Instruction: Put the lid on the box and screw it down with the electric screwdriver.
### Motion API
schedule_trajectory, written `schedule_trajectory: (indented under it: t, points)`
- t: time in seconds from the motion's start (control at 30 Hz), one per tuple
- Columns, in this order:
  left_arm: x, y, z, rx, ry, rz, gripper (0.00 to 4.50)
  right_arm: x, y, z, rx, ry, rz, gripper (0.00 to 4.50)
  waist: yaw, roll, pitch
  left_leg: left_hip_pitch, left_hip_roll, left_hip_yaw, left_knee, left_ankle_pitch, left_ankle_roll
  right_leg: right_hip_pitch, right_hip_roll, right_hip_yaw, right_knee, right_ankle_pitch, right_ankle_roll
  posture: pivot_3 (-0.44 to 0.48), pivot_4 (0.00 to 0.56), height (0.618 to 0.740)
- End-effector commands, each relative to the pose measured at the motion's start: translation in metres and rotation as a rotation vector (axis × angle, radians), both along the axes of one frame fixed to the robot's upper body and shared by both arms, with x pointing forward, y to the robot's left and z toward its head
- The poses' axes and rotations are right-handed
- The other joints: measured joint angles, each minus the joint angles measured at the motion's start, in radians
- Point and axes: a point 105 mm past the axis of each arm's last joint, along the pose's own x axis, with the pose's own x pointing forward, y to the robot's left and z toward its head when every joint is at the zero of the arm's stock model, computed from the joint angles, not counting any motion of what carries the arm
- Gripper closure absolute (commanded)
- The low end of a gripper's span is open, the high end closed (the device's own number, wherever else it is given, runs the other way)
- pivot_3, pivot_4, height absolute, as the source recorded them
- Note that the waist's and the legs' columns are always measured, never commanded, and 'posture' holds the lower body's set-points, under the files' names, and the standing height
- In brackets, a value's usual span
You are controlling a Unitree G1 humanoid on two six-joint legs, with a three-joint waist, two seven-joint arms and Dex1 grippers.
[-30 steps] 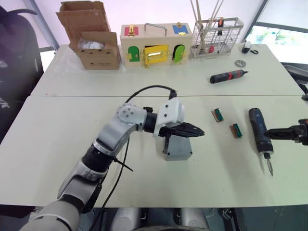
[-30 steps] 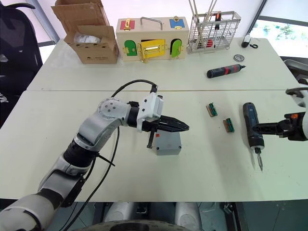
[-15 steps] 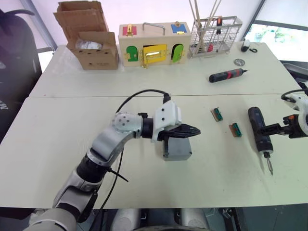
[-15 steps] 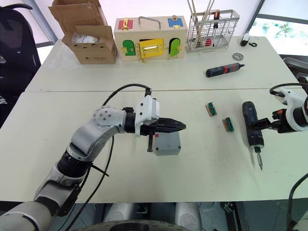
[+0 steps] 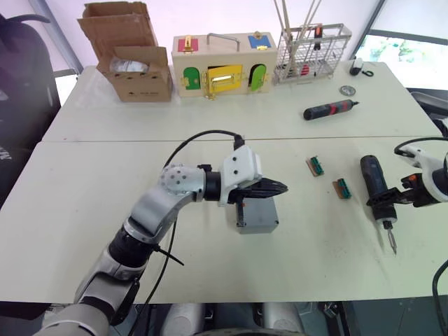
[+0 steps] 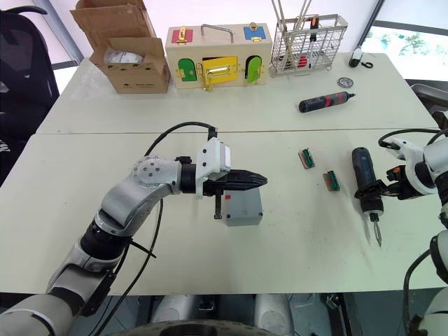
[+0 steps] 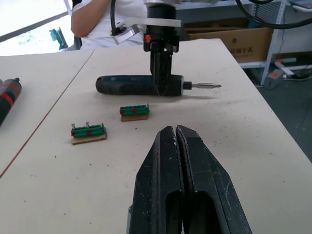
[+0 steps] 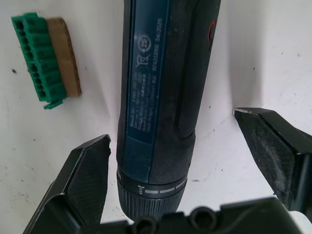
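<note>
Grey box sits near the middle of the front table, well back from the front edge, with the lid lying flat on top of it. Left gripper hovers just above the lid, its two black fingers pressed together and holding nothing. A black cable loops over that arm toward the wrist.

Toward the right edge of the same table lies the electric screwdriver, a dark cylinder with its metal bit pointing to the front edge. Right gripper straddles the tool's body near the collar, fingers spread wide on either side and apart from the casing. Two small green connector blocks rest between the box and the screwdriver; one of them lies just beside the tool's barrel in the right wrist view.

On the rear table, a black-and-red screwdriver lies toward the right edge. Along the back edge stand an open cardboard box at the left, a wooden box with coloured doors in the middle and a wire basket to its right. A person in a white top is visible beyond the table in the left wrist view.
</note>
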Motion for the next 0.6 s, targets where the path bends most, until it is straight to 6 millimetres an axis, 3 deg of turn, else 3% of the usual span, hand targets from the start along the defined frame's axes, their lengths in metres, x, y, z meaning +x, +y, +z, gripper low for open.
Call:
schedule_trajectory:
  t: [0.03, 0.27, 0.6]
  points:
    - [-0.003, -0.002, 0.008, -0.021, -0.04, -0.009, 4.5, -0.012, -0.007, -0.013, -0.024, 0.065, 0.007, 0.54, 0.002, 0.0, 0.0, 0.0, 0.0, 0.0, 0.0, 0.0, 0.0, 0.0, 0.0, 0.0, 0.0, 0.0, 0.0, 0.0, 0.15, 0.694]
    - [-0.002, -0.003, 0.009, -0.026, -0.047, 0.005, 4.5, -0.027, -0.015, -0.027, -0.034, 0.116, 0.051, 2.63, 0.003, -0.003, -0.001, 0.001, 0.0, -0.002, 0.001, 0.0, 0.0, 0.003, 0.0, -0.002, 0.0, 0.0, 0.0, 0.0, 0.15, 0.694]
    - [-0.001, -0.003, 0.01, -0.03, -0.054, 0.016, 4.5, -0.035, -0.02, -0.035, -0.06, 0.149, 0.1, 2.68, 0.022, -0.008, -0.004, 0.003, 0.0, -0.004, 0.001, 0.0, -0.001, 0.006, 0.0, -0.003, -0.001, 0.0, 0.0, 0.0, 0.15, 0.694]
